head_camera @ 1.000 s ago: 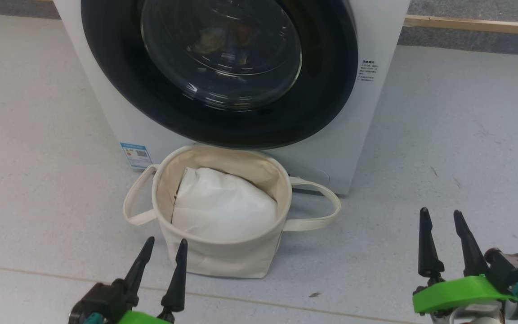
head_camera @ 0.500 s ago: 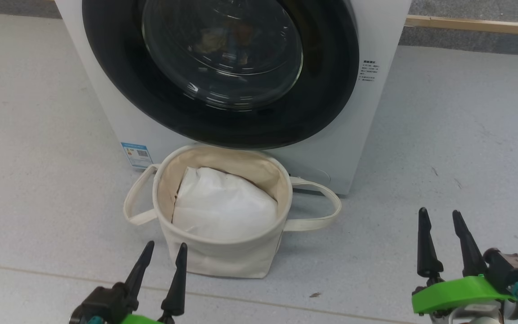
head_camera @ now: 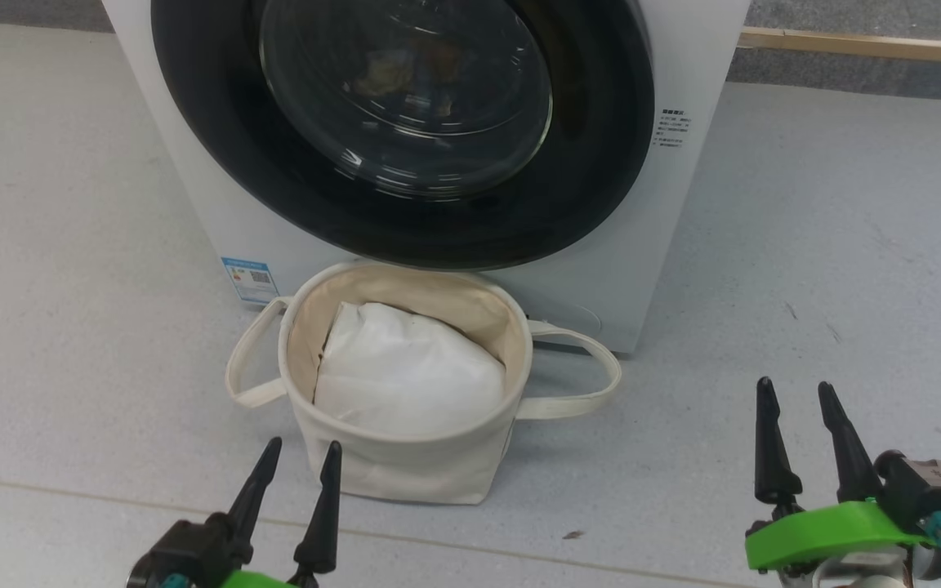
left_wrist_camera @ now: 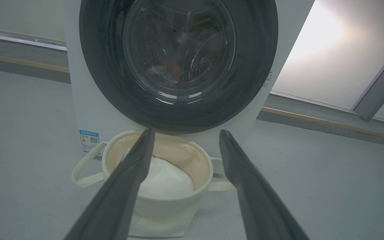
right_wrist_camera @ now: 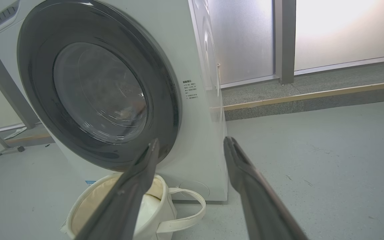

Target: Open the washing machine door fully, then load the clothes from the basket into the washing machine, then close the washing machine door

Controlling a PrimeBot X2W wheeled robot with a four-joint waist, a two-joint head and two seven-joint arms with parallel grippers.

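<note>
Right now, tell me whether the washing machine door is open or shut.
Shut: the washing machine door lies flush on the washing machine front.

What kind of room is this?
Probably a laundry corner in a lab or workshop: a white washing machine on bare grey floor, a cream basket before it, frosted glass panels behind.
</note>
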